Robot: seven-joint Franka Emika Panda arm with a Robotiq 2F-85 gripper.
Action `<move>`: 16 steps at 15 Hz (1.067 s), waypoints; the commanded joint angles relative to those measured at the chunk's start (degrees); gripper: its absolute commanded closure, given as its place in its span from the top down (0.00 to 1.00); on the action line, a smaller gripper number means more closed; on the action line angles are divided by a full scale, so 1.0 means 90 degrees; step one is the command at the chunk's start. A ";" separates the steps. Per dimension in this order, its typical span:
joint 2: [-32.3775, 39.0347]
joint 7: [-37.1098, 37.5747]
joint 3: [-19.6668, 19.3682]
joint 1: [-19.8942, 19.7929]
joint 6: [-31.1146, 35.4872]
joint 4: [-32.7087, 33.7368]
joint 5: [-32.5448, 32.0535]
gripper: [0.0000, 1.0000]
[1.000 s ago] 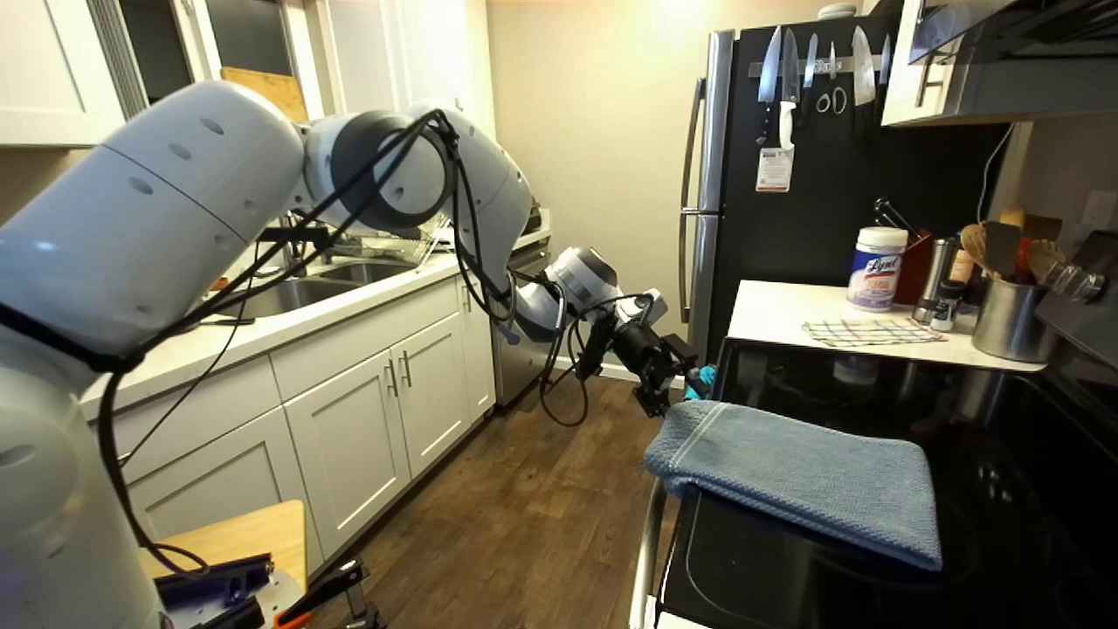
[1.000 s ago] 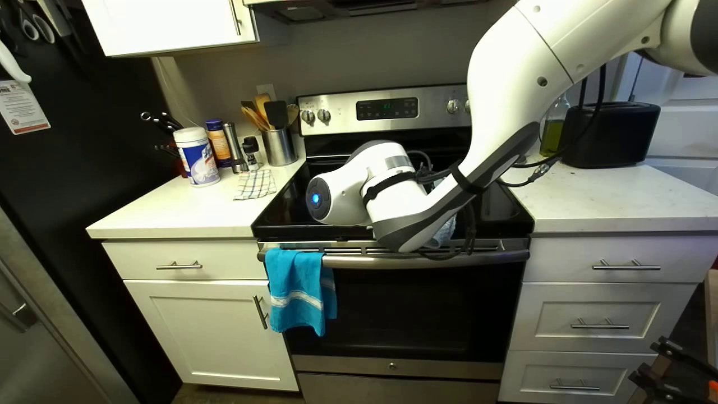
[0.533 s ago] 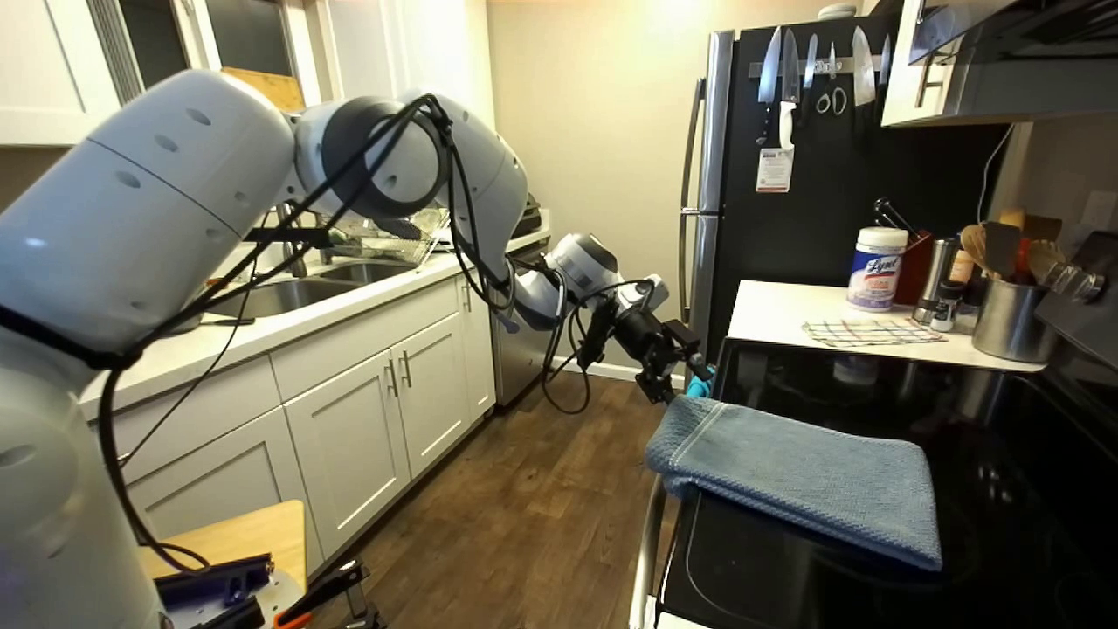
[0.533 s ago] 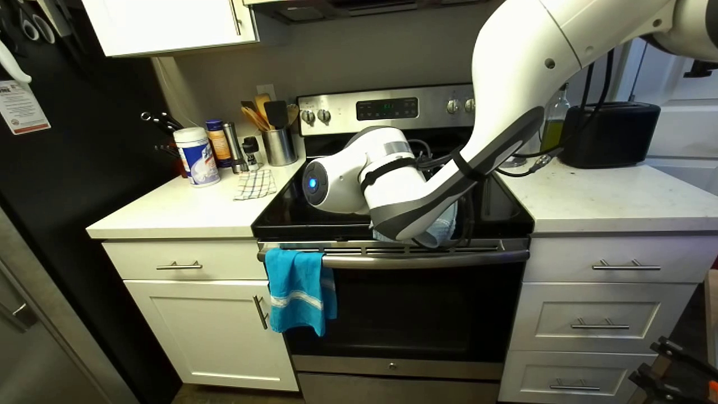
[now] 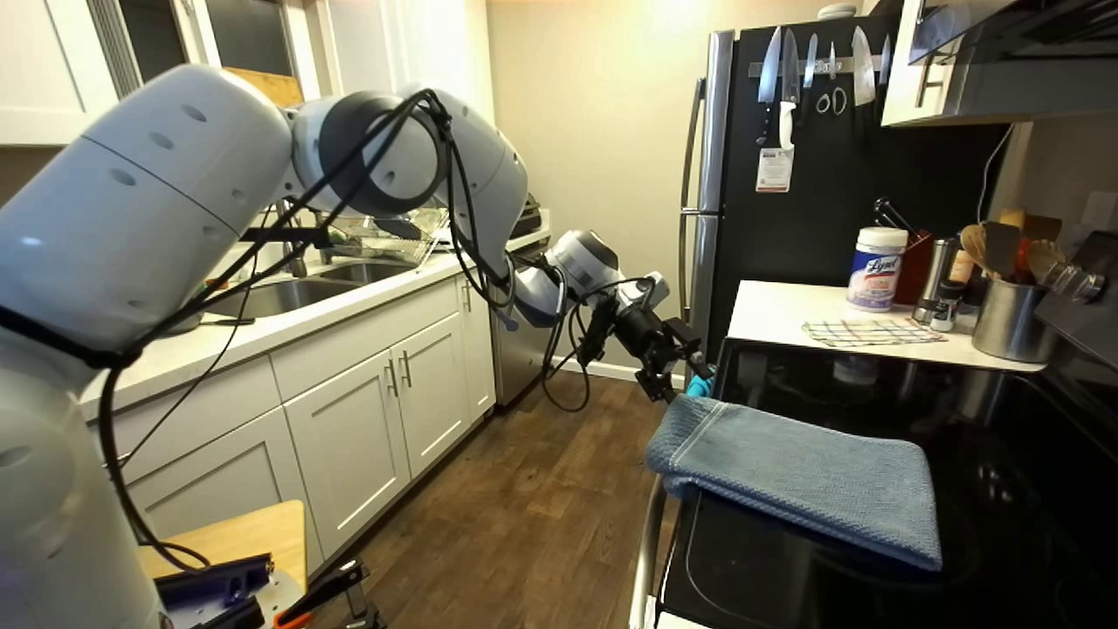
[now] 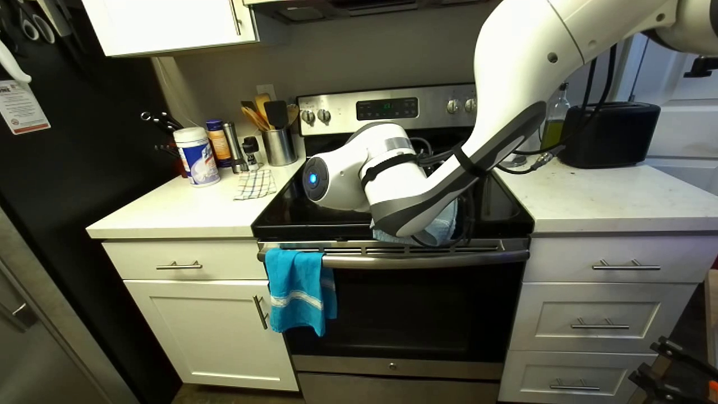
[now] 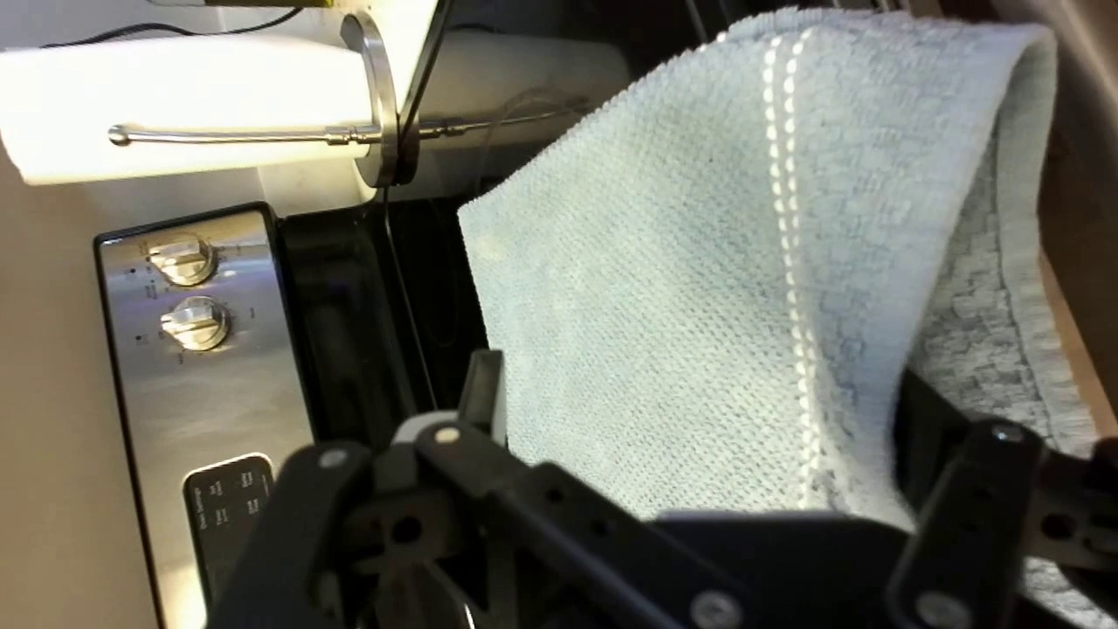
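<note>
Cooktop [image 5: 1004,489] glossy black under towel [image 5: 799,476]; wooden floor [image 5: 533,524].

In an exterior view, warm light makes the back wall [image 5: 598,131] glow, and the windows [image 5: 249,35] are dark. The black stove top [image 5: 786,568] shines like a mirror and has little bright spots. In the wrist view, the paper roll [image 7: 201,96] is so bright it looks plain white, and the towel [image 7: 646,288] looks pale. In an exterior view, the fridge [image 6: 73,168] by the edge looks tilted.
</note>
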 commanded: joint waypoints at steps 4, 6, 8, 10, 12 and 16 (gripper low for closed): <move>-0.0273 -0.0263 0.0398 -0.0212 0.0441 -0.0566 0.0179 1.00; -0.0228 -0.0297 0.0435 -0.0207 0.0461 -0.0592 0.0187 1.00; -0.0141 -0.0260 0.0424 -0.0185 0.0378 -0.0570 0.0177 1.00; 0.0020 -0.0208 0.0373 -0.0160 0.0281 -0.0486 0.0143 1.00; 0.0179 -0.0191 0.0327 -0.0175 0.0281 -0.0422 0.0102 1.00; 0.0422 -0.0206 0.0258 -0.0234 0.0307 -0.0358 0.0105 1.00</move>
